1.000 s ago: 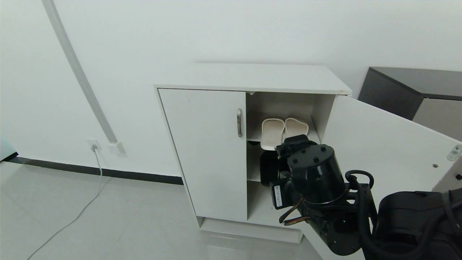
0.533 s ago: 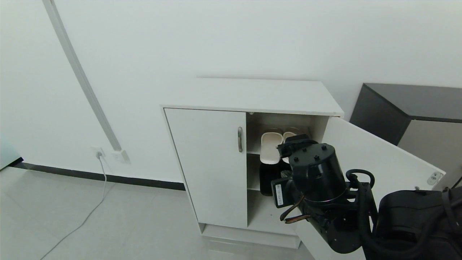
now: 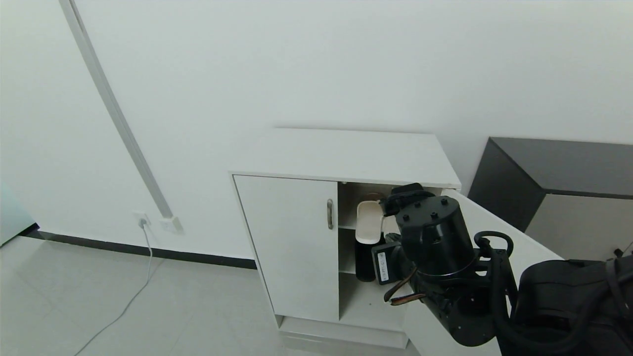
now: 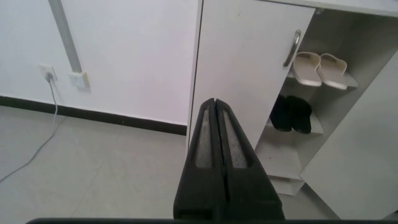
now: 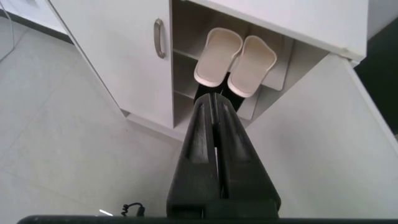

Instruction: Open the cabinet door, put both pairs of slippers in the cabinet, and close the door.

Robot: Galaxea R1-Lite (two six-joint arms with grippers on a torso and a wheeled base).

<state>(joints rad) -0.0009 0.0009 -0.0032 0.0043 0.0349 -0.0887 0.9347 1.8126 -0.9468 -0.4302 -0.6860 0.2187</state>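
Right tool (image 5: 215, 102) pinched shut, empty, before cabinet (image 3: 346, 151). White slippers (image 5: 235, 55) high inside it, black slippers (image 4: 291, 114) beneath them. Door (image 5: 311, 143) open; probably push its outer face near free edge, steady sweep.

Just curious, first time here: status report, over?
Left gripper, right gripper shut, empty. White slippers, black slippers shelved. Cabinet door open. Nothing seen blocking it.

Cabinet (image 3: 346, 153): white board, smooth matt. Door handle (image 3: 329, 214): brushed metal. Cream slippers (image 5: 217, 55): smooth matt plastic look. Floor (image 3: 99, 306): pale glossy tile.
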